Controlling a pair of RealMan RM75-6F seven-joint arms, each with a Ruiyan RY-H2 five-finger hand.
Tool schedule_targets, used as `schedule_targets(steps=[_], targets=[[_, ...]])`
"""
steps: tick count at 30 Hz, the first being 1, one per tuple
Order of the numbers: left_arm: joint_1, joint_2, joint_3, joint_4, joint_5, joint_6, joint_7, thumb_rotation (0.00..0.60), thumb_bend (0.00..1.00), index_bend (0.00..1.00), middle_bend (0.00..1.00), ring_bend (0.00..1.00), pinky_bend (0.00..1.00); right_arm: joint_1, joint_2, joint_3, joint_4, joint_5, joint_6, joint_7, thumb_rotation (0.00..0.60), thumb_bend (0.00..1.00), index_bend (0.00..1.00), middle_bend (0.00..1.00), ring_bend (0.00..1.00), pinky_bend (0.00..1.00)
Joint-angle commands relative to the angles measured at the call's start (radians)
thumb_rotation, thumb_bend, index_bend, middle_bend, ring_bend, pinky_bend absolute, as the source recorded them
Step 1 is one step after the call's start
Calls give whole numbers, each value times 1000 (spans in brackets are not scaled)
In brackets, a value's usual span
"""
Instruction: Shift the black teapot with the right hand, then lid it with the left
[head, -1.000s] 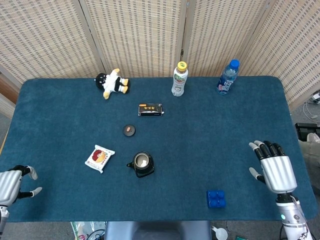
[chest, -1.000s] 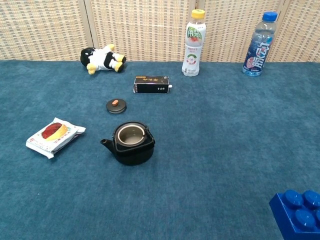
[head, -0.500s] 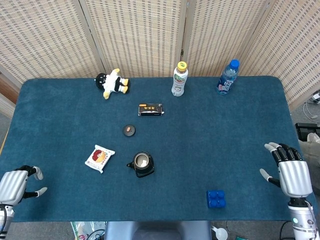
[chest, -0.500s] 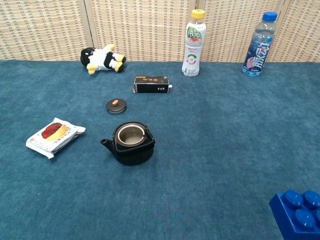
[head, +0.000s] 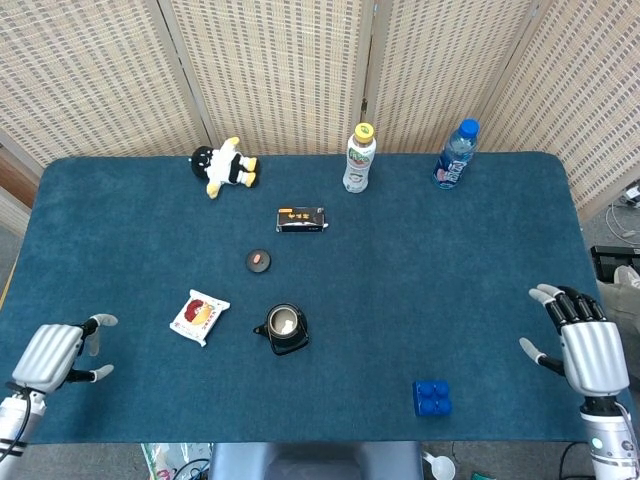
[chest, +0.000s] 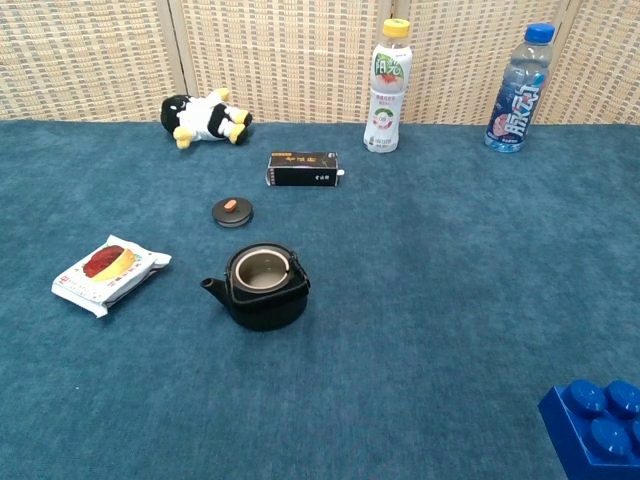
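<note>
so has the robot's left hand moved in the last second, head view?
Yes. The left hand has come in from the table's left edge toward the red-and-white snack packet, open and holding nothing.

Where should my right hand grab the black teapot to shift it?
Probably the round body of the black teapot, approached from its right side: the spout points left, the bail handle lies folded on the rim, and the right hand sits open far to the right.
</note>
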Motion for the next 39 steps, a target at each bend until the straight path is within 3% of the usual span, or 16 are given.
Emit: schedule_targets(steps=[1, 4, 5, 10, 22, 30, 39], targets=[[-98, 37, -21, -7, 6, -112, -73, 600, 106, 261, 795, 785, 971, -11, 4, 8, -2, -18, 4, 9, 600, 60, 289, 281, 215, 261], [-153, 34, -39, 4, 0, -172, -121, 600, 106, 276, 984, 896, 1000, -22, 8, 17, -4, -34, 11, 15, 600, 60, 291, 281, 215, 261], [-172, 37, -44, 5, -4, -197, -134, 600, 106, 284, 996, 917, 1000, -25, 9, 19, -5, -38, 12, 17, 600, 60, 292, 281, 215, 261], [-258, 20, -86, 29, -36, -276, -159, 600, 105, 320, 1000, 997, 1000, -43, 16, 35, -9, -55, 21, 31, 600, 60, 301, 281, 215, 261], [-444, -69, -140, 157, -108, -473, -195, 600, 105, 351, 1000, 1000, 1000, -69, 35, 74, -14, -62, 11, 66, 600, 60, 318, 281, 215, 262], [-529, -190, -153, 308, -168, -544, -137, 600, 105, 351, 1000, 1000, 1000, -74, 46, 97, -13, -57, -14, 93, 600, 60, 323, 281, 215, 263], [-577, -270, -161, 400, -213, -562, -100, 600, 105, 354, 1000, 1000, 1000, -79, 57, 116, -12, -51, -37, 120, 600, 60, 323, 281, 215, 263]])
